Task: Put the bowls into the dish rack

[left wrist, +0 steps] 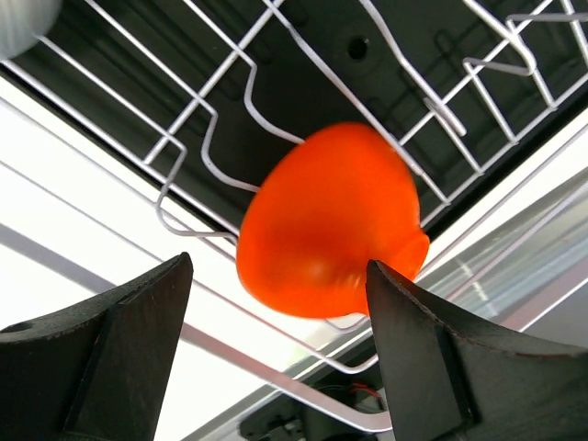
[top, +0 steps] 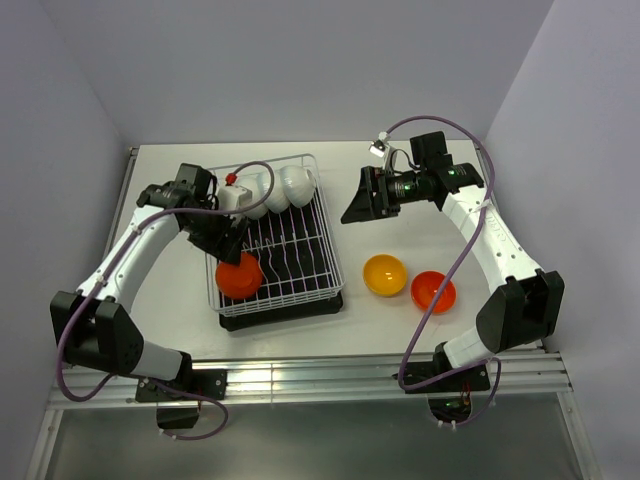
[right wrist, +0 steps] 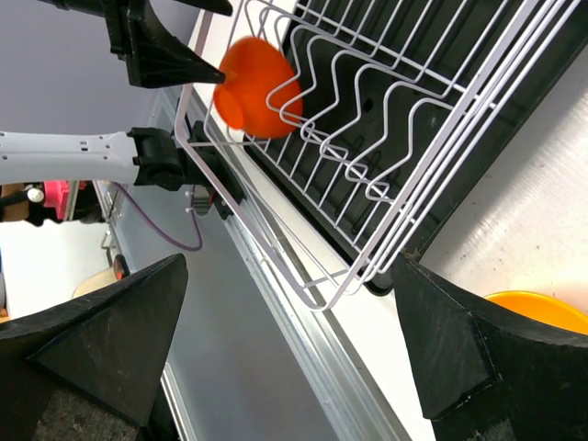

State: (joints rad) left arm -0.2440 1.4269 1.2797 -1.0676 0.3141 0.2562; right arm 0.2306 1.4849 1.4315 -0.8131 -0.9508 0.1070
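The white wire dish rack sits on a black drip tray at the table's middle. Three white bowls stand on edge at its far end. A red-orange bowl leans on its side in the rack's near left corner; it also shows in the left wrist view and the right wrist view. My left gripper hovers open just above that bowl, not touching it. A yellow-orange bowl and a second red-orange bowl lie on the table right of the rack. My right gripper is open and empty, right of the rack.
The rack's wires and black tray show in both wrist views. The yellow-orange bowl's rim shows at the right wrist view's lower right. A metal rail runs along the table's near edge. Grey walls enclose the table on three sides.
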